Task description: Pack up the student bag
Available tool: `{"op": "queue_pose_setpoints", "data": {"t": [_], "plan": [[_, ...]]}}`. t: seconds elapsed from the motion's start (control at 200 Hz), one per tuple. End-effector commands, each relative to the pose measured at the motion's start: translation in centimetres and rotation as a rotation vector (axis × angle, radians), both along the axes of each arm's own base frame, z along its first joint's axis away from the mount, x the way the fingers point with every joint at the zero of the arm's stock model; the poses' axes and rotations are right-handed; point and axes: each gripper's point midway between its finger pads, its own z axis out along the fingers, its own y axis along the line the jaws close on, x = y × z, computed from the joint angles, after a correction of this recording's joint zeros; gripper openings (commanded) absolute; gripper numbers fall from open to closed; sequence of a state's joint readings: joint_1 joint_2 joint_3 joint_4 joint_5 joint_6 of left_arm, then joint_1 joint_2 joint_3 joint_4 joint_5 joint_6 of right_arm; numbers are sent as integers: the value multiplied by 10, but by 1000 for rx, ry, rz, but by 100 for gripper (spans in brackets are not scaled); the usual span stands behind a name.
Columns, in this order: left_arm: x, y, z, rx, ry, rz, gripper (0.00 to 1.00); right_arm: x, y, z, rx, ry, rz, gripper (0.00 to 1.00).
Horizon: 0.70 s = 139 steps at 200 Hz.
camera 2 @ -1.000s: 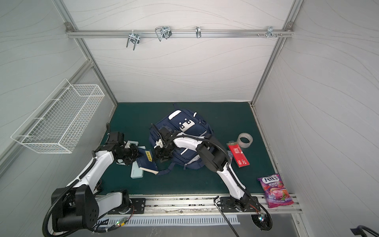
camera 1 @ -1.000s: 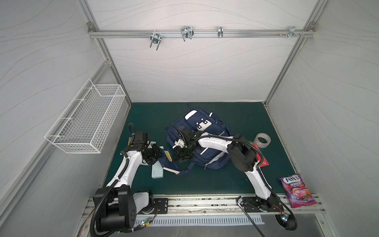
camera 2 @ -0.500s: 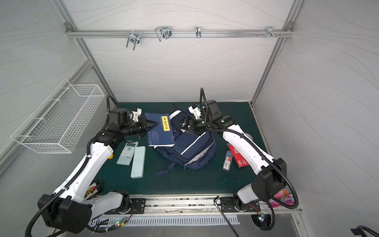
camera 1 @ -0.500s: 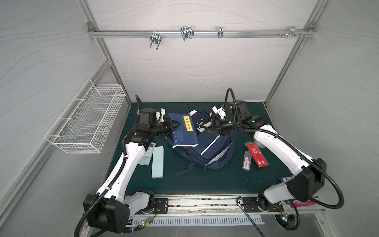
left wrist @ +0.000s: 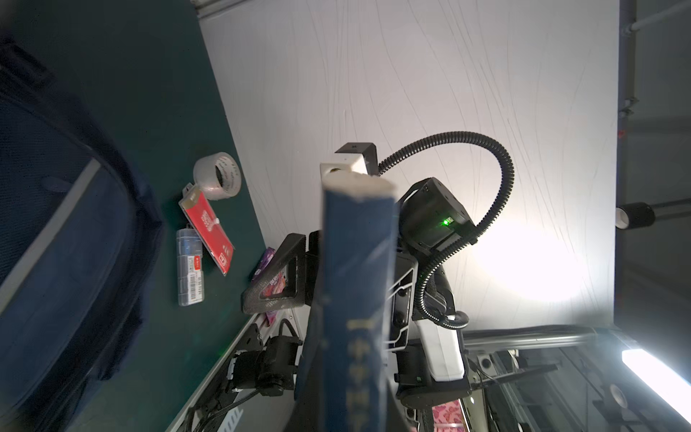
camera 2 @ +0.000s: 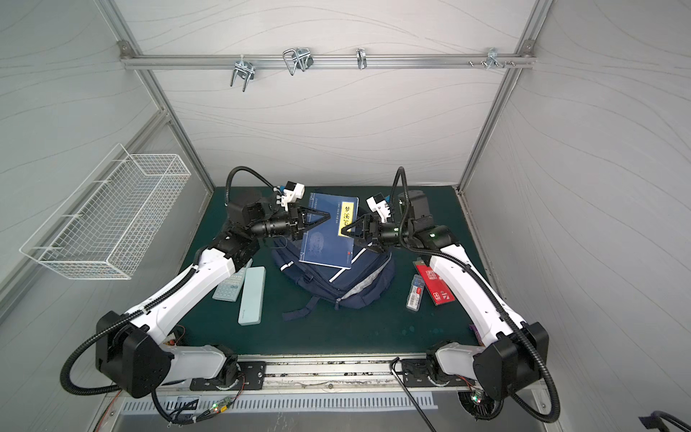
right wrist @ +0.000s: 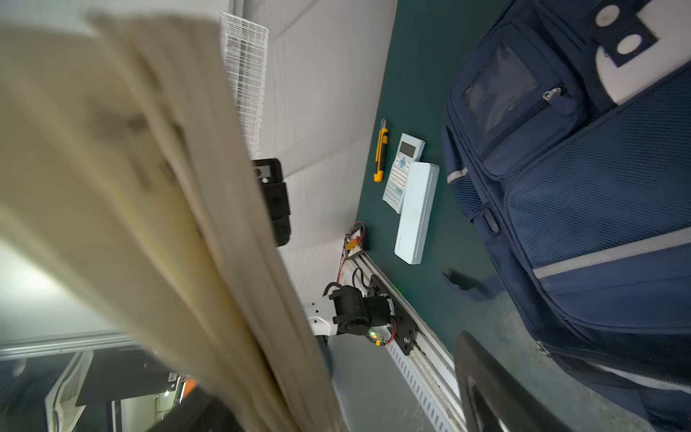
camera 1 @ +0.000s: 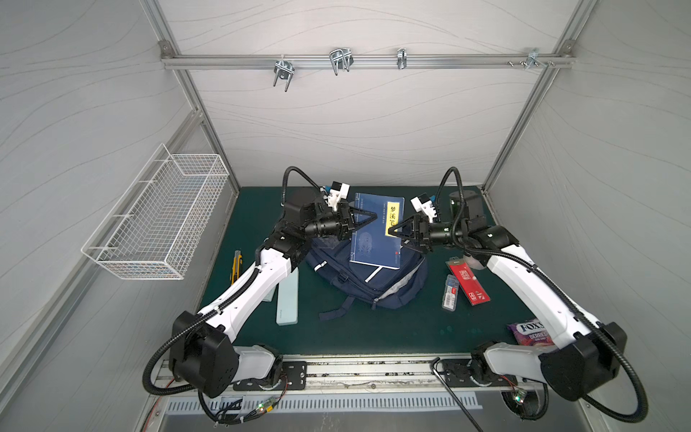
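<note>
The bag (camera 1: 374, 288) is seen in both top views lying flat about mid-way across the green mat (camera 1: 374, 333), with a grey-lined opening shown along its near right side. A blue book (camera 1: 374, 243) is held in the air above the bag's far part, its cover turned up toward the camera. The book's spine edge is clamped by the left gripper (camera 1: 372, 218), whose jaws are drawn narrow on it. The opposite page edge is straddled by the right gripper (camera 1: 398, 239). Its jaws are spread wide, and in the left wrist view one finger (left wrist: 276, 301) is seen standing clear of the cover. Left of the bag, a pencil case (camera 1: 287, 295), a calculator (camera 2: 233, 286) and a yellow cutter (camera 1: 236, 265) are laid; right of it, a red pack (camera 1: 469, 280) and a clear box (camera 1: 450, 293)
</note>
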<state>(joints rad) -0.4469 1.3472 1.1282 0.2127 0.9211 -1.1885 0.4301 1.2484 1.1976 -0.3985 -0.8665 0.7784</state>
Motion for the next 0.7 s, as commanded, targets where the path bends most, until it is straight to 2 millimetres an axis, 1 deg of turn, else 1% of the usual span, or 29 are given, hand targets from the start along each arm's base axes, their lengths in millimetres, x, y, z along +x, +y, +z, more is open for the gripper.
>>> {"op": "queue_pose_setpoints", "data": {"t": [0.0,0.14,0.31,0.355,0.46,0.49,0.545,0.565,0.585,0.615,0.655,0.66,0.69], "plan": [[-26,-13,59,-143,-170,-140,0,-1,-3,16,73,-16,-6,71],[-23,-16,66,-212,-158,-160,0,1,-10,29,142,-29,-15,56],[-17,-19,63,-254,-131,-180,0,1,-16,41,178,-57,-31,34],[-15,-20,58,-251,-122,-179,0,1,-18,45,184,-64,-35,23],[-10,-21,46,-218,-106,-162,0,3,-25,45,170,-57,-63,4],[-8,-22,41,-199,-101,-151,0,4,-28,44,164,-51,-76,0],[-3,-23,30,-149,-86,-125,0,8,-35,38,135,-32,-116,0],[-1,-23,24,-121,-79,-111,8,9,-40,34,118,-21,-139,0],[2,-22,18,-90,-72,-92,20,11,-45,30,98,-7,-163,0],[7,-20,0,-3,-52,-51,36,14,-54,23,65,15,-209,0],[16,-12,-26,150,-40,28,49,19,-69,9,9,64,-274,0],[18,-11,-26,164,-56,40,50,19,-71,7,1,67,-279,0],[23,-2,-51,314,-34,96,58,20,-84,-4,-54,93,-326,0]]}}
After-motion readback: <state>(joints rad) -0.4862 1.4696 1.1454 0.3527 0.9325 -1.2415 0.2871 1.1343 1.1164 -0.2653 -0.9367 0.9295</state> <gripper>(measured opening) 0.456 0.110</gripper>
